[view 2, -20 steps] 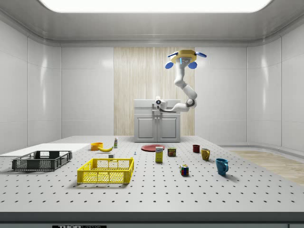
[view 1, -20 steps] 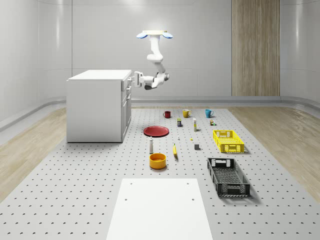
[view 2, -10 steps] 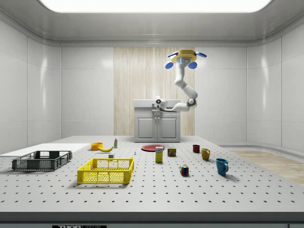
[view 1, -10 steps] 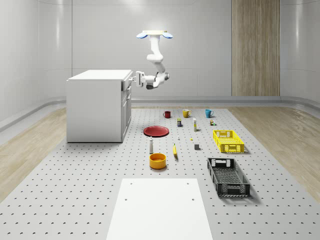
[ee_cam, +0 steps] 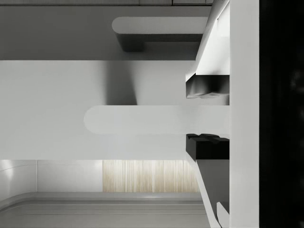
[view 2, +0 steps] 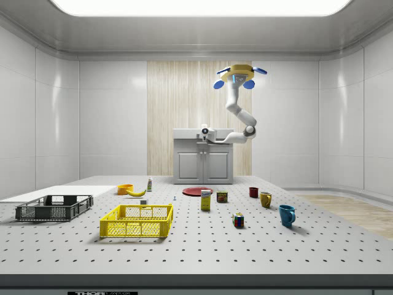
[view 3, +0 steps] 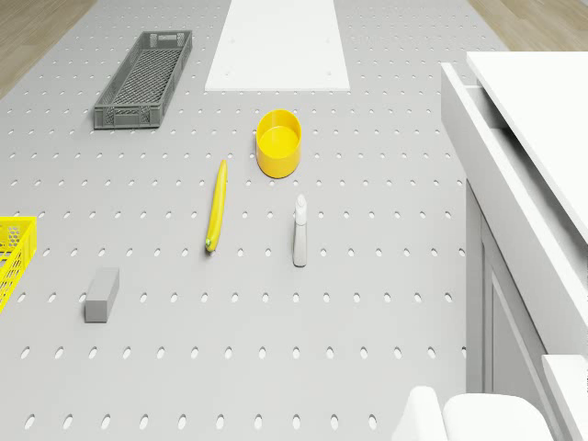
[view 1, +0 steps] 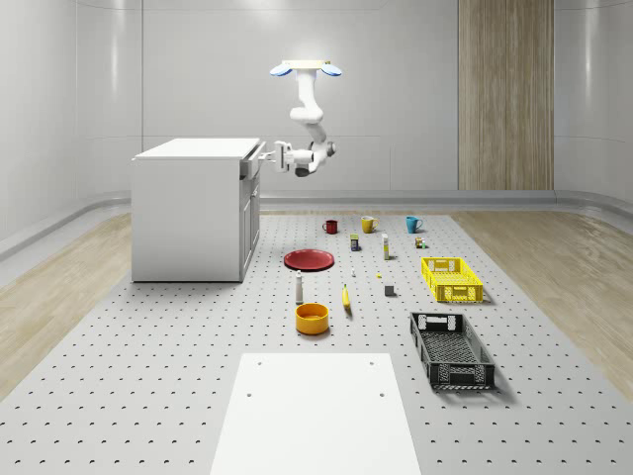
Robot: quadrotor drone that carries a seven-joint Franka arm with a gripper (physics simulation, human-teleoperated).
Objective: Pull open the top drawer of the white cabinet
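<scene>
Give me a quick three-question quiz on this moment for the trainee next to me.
1. True or false: the drone rests on top of the white cabinet.
2. The hand is: A) closed around the top drawer's handle; B) open in free air; C) pressed flat on the cabinet's top.
3. What colour is the bowl standing near the banana?

Key: 1. False, it hovers in the air in front of the cabinet. 2. A. 3. Yellow.
</scene>
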